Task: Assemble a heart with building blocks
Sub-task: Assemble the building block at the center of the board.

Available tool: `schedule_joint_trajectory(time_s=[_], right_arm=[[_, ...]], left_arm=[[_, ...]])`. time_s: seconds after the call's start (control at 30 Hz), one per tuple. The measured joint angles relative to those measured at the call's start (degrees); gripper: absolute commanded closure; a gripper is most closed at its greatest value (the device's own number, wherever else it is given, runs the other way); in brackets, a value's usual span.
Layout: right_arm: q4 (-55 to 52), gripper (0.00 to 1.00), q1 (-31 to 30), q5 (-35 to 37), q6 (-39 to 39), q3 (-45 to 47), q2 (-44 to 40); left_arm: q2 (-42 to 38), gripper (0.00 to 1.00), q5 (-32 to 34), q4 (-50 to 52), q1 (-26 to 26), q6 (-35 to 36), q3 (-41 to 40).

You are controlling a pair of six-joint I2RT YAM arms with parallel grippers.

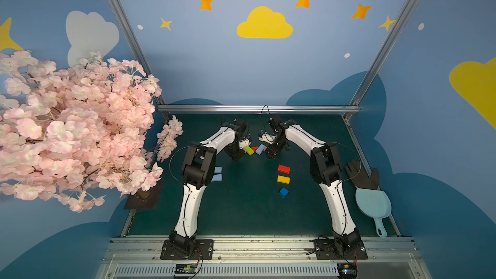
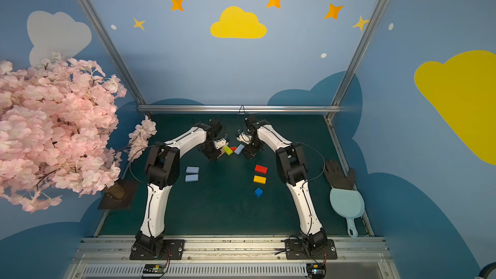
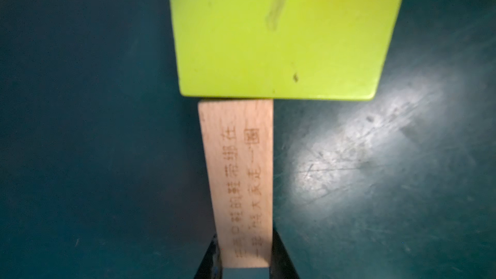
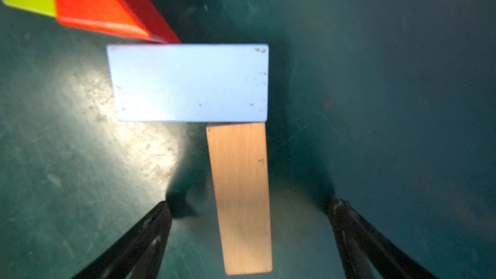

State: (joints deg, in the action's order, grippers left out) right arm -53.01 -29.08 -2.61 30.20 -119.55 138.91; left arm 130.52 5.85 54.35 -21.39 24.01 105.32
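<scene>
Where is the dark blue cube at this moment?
In both top views the dark blue cube lies loose on the green table, right of centre, just nearer the robot's bases than the yellow bar, with the red bar beyond.

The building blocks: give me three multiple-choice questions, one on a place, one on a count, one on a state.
1. The yellow bar lies: A between the red bar and the dark blue cube; B farther from the robot's bases than both; C nearer than both.
2. Light blue bars beside the left arm: A one; B two; C four.
3. The left gripper is: A open, empty; B shut on a tan bar; C shut on the yellow bar.
Answers: A, they sit in one row; B, a top view shows two; B, the left wrist view shows it pinched.
</scene>
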Motion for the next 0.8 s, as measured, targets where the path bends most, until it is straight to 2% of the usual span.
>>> schedule_joint_trajectory(time_s=[0.13,0.37,0.63,0.8], right_arm=[[0.07,0.04,0.00,-0.07,0.00,0.09,0.00],[0.66,0.04,0.33,-0.22,-0.22,1.05,-0.59],[0.52,0.04,1.27,0.28,-0.11,4.59,-3.56],[0.37,0.04,2.03,0.61,-0.24,8.61,-11.76]], left_arm=[[0.00,0.55,0.68,-0.33,0.00,-0.26,-0.11],[-1.73,0.35,2.40,-3.76,0.37,-1.09,-2.89],[-4.17,0.31,2.45,-6.40,0.37,-2.05,-6.32],[-10.32,0.30,1.25,-6.36,0.52,-4.92,-7.85]])
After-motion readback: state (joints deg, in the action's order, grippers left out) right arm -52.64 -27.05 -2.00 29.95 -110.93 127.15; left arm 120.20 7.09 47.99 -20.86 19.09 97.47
